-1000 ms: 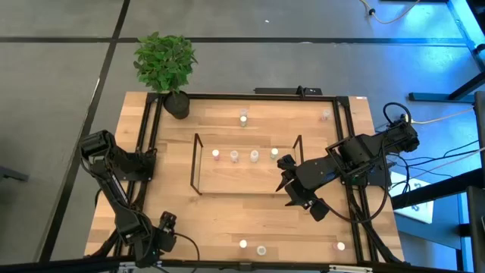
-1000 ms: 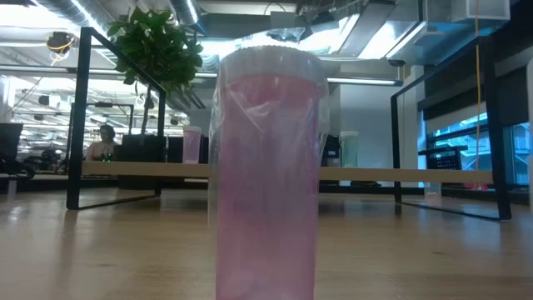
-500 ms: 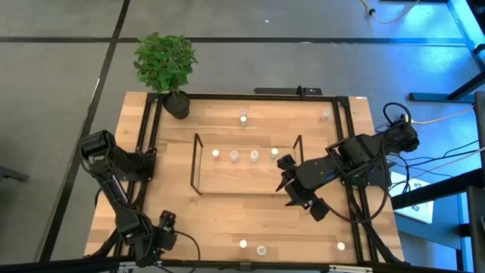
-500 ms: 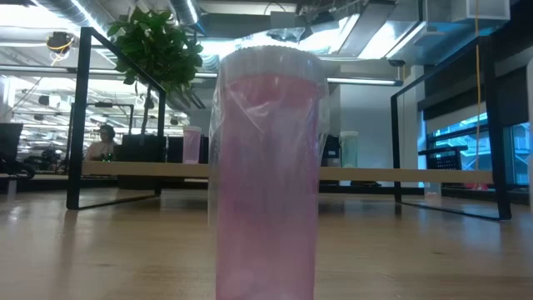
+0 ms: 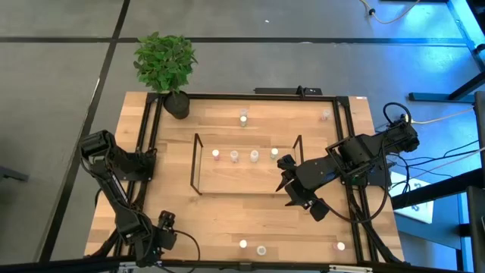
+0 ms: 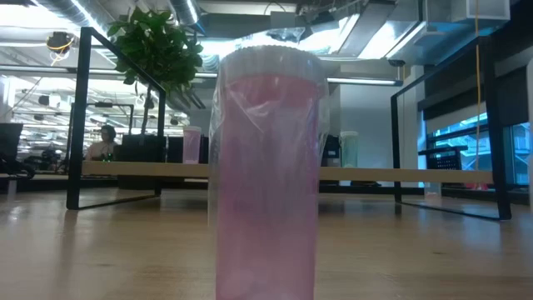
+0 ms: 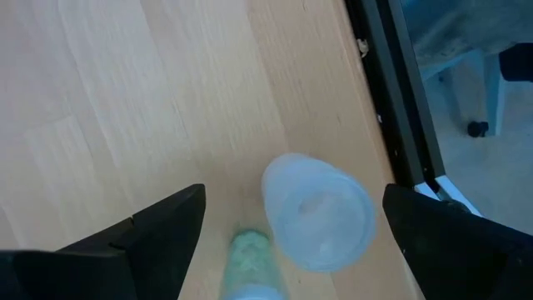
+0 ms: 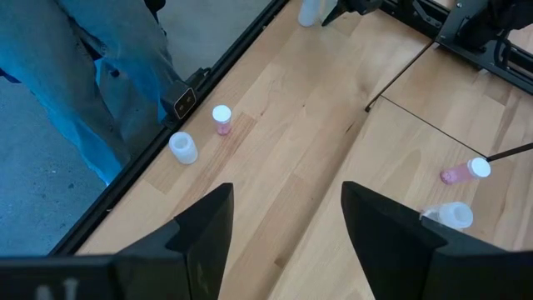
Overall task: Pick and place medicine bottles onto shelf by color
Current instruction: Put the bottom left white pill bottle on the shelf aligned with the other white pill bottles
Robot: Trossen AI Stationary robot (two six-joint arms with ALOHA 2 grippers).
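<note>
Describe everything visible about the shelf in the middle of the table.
The shelf is a low rectangular rack of thin black metal rods over a light wooden base board, standing level at the table's centre. Four small bottles stand in a row along its far side, one of them green at the right end; the near part of the board is bare. The right claw hangs over its right end; whether it touches the rods cannot be told. In the low view the shelf's board shows as a pale strip behind a pink bottle.

The left arm is folded along the table's left edge, its left gripper (image 5: 165, 227) low at the near-left corner with fingers (image 7: 150, 229) spread wide and empty. The right arm reaches in from the right edge; the right gripper (image 5: 290, 182) hangs with fingers (image 8: 204, 225) parted, holding nothing.
</note>
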